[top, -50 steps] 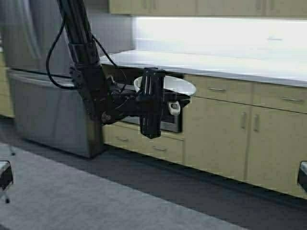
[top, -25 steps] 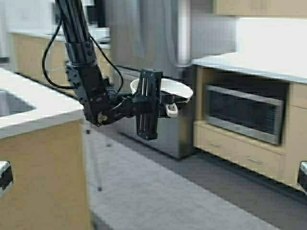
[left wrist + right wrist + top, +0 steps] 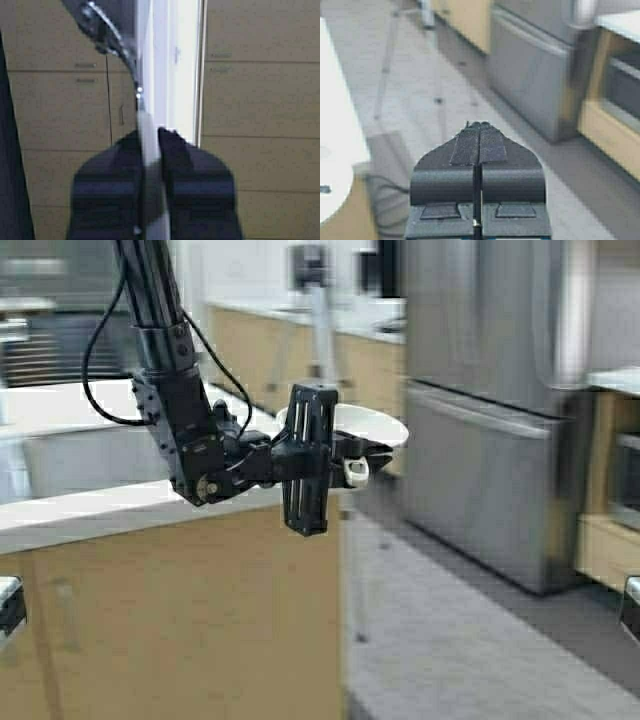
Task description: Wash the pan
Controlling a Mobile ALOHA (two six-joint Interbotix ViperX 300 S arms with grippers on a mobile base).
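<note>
L gripper [image 3: 352, 455] clamped on the pan [image 3: 368, 424] by its handle, pan held in the air just past the corner of the counter [image 3: 110, 505], level w/ countertop. Wrist cam: fingers [image 3: 192, 170] pinch the pan handle. R gripper [image 3: 479, 135] fully closed, nothing in it, over floor. Fridge [image 3: 490, 400] beyond the pan, across aisle from counter.

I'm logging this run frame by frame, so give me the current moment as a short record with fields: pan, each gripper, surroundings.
pan: white pan held up in the air, level, near the counter's end
left gripper: left gripper shut on the pan's handle
right gripper: right gripper shut, holding nothing, pointing at the floor
surroundings: steel refrigerator ahead on the right
</note>
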